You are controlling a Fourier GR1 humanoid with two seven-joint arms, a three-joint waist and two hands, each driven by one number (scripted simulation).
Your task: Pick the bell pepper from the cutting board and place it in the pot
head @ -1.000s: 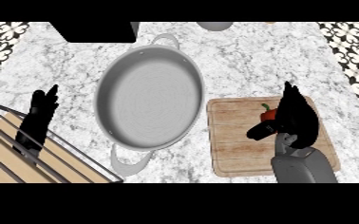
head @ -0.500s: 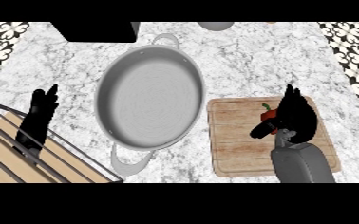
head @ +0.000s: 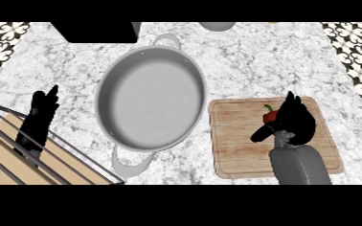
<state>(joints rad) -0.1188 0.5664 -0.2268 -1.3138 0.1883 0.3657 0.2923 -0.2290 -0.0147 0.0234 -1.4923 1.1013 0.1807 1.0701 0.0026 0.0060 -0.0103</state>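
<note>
Right hand [head: 295,117] over the wooden cutting board [head: 244,148], fingers curled around the red bell pepper [head: 270,118], which sits on the board's upper middle part; grey two-handled pot [head: 151,98] just left of board; left hand [head: 39,117] open, resting at left edge.

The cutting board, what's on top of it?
On the cutting board sits a red bell pepper, mostly hidden by the right hand. The hand covers whether its fingers touch the pepper.
</note>
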